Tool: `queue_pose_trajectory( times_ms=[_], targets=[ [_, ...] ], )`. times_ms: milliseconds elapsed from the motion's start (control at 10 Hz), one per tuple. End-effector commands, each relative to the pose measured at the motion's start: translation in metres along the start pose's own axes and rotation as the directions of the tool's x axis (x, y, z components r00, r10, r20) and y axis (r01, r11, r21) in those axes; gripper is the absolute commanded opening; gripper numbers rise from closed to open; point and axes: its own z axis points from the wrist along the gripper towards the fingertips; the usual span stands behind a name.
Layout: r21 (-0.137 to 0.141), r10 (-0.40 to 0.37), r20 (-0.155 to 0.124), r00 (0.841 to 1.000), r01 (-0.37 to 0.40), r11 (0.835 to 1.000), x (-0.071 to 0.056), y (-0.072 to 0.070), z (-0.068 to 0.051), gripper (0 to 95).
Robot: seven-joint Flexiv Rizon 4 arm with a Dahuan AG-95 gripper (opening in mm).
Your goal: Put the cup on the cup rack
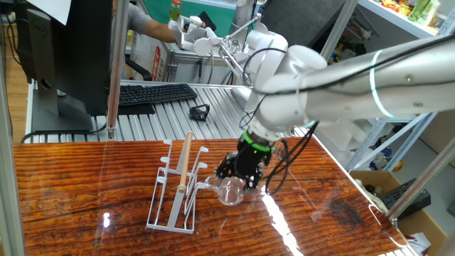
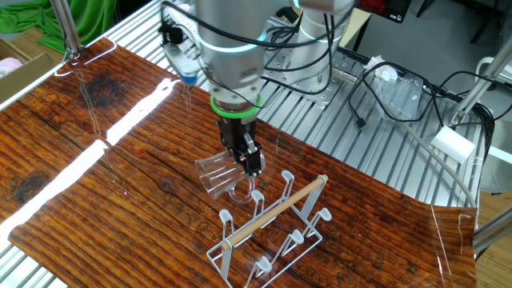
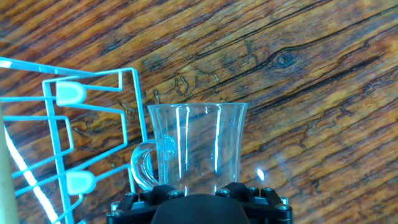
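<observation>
My gripper is shut on the cup, a clear glass with a small handle, and holds it tipped on its side just above the wooden table. In the hand view the cup fills the space between my fingers, its mouth pointing away and its handle to the left. The cup rack, white wire with a wooden rod, stands right beside it. From the other fixed view the cup hangs under the gripper, its handle close to a peg of the rack. Rack wires run along the cup's left side.
Behind the wooden table, a black keyboard, a small black clip and a monitor stand on a ribbed metal surface. A metal post rises at the table's far left. Cables and a white box lie beyond the far edge.
</observation>
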Motion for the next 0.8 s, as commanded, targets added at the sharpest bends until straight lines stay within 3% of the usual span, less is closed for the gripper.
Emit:
queue_pose_trajectory(
  times_ms=[100, 200, 600, 700, 800],
  targets=[
    [-0.032, 0.011, -0.029, 1.000, -0.012, 0.999, -0.002, 0.000, -0.005, 0.0],
    [-0.069, 0.028, -0.062, 0.998, -0.032, 0.997, -0.003, 0.001, -0.009, 0.0],
    [-0.113, 0.054, -0.103, 0.993, -0.066, 0.991, -0.004, 0.001, -0.014, 0.0],
    [-0.144, 0.067, -0.127, 0.990, -0.085, 0.986, -0.004, 0.001, -0.015, 0.0],
    [-0.154, 0.071, -0.135, 0.988, -0.092, 0.984, -0.004, 0.000, -0.015, 0.0]
  ],
)
